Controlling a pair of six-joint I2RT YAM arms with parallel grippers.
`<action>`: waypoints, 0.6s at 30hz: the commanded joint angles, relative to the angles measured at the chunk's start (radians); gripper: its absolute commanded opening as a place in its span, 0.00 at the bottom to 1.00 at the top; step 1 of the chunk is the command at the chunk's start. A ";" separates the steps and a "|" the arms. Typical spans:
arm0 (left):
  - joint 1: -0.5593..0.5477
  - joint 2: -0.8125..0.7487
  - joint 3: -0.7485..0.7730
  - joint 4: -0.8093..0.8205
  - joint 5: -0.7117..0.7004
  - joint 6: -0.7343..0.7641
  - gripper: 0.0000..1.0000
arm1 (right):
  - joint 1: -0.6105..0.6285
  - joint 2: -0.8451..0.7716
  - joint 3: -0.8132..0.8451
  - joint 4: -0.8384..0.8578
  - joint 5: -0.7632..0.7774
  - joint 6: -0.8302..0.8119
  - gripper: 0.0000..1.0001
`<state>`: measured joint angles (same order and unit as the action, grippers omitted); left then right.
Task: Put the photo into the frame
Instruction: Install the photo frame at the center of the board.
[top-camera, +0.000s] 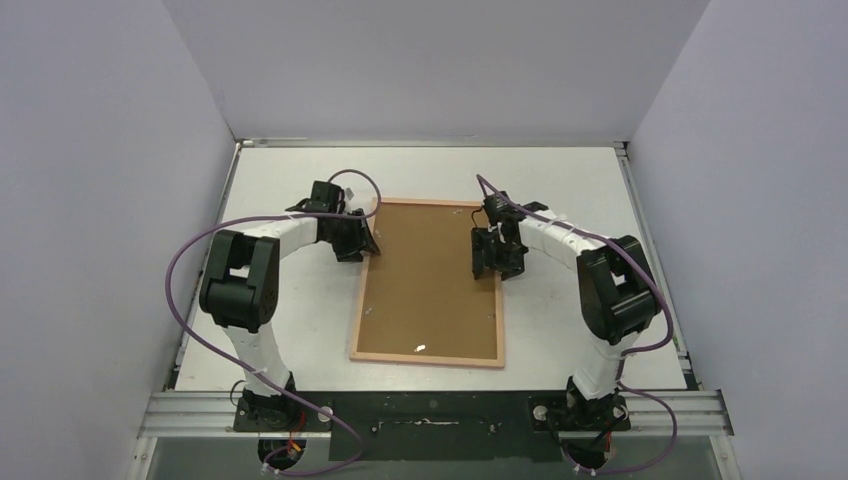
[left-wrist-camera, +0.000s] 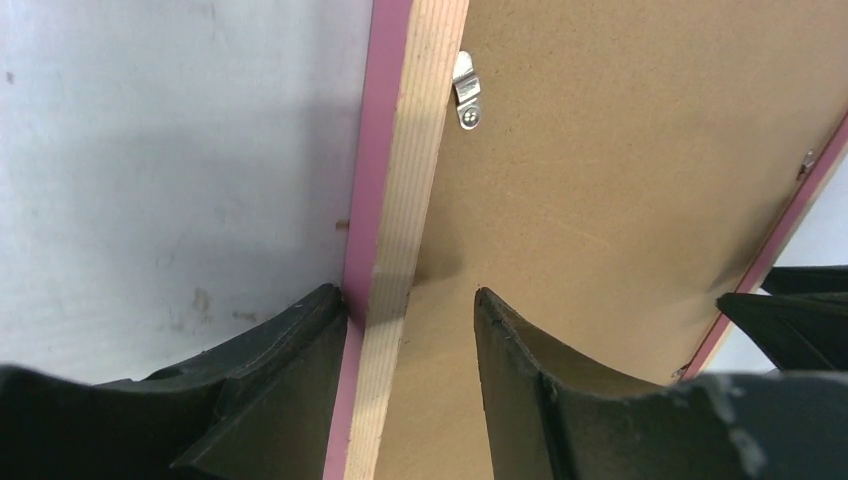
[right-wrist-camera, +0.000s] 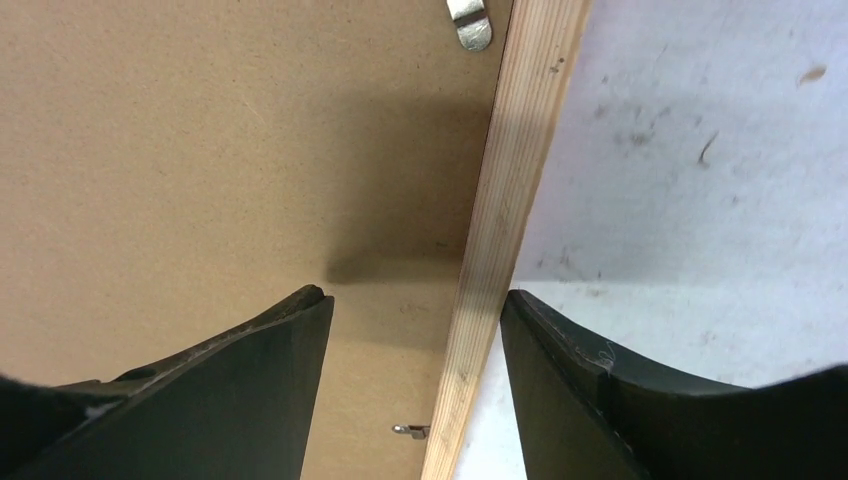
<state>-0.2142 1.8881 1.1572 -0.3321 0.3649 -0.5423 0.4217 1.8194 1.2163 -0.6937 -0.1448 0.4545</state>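
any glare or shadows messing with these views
top external: even light, one small glint low on the backing panel; left wrist: soft shadow by the left fingers, metal clip shines; right wrist: darker shadow on the panel by the right fingers, frame grain sharp

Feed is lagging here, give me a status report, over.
Left gripper open, astride left rail of frame. Right gripper open, astride right rail. Frame face down, backing panel in it. Photo not in sight.
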 joint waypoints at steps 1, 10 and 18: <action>-0.028 -0.039 -0.028 -0.122 -0.076 0.019 0.48 | 0.021 -0.104 0.025 0.028 0.068 0.054 0.62; -0.024 -0.003 -0.002 -0.177 -0.087 0.082 0.45 | 0.005 0.030 0.164 0.047 0.242 -0.106 0.60; -0.022 0.006 0.001 -0.190 -0.083 0.098 0.43 | -0.042 0.103 0.201 0.036 0.160 -0.179 0.55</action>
<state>-0.2329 1.8656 1.1561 -0.4427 0.3168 -0.4824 0.4088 1.9251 1.4044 -0.6571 0.0185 0.3214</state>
